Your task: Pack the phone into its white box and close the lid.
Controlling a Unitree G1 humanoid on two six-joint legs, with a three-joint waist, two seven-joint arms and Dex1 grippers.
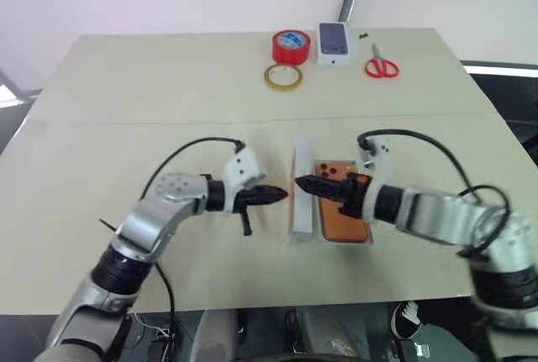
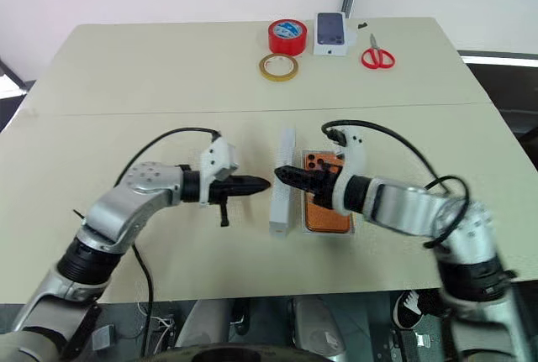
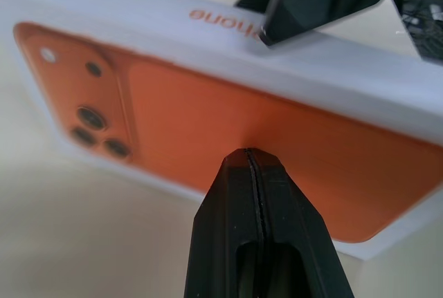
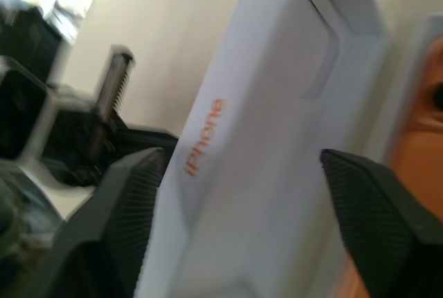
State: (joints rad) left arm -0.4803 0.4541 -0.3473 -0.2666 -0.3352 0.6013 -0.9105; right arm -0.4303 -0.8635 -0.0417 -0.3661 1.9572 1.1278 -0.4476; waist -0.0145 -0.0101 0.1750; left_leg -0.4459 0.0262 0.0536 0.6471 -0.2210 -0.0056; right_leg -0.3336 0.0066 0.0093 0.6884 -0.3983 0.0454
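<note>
Orange smartphone (image 2: 326, 207) is lying camera-side up in the shallow white box (image 2: 329, 229) mid-worktop (image 2: 126, 76). Tall-walled white lid (image 2: 282, 184) is standing on edge just beside it. Left gripper (image 2: 261, 184) is clenched, empty, facing the lid; right gripper (image 4: 242, 194) is spread, straddling it.

Both head views looked forward and down over the tabletop (image 1: 126, 85), sharing it. Each wrist view sat very near the lid (image 4: 263, 146), facing opposite sides.
</note>
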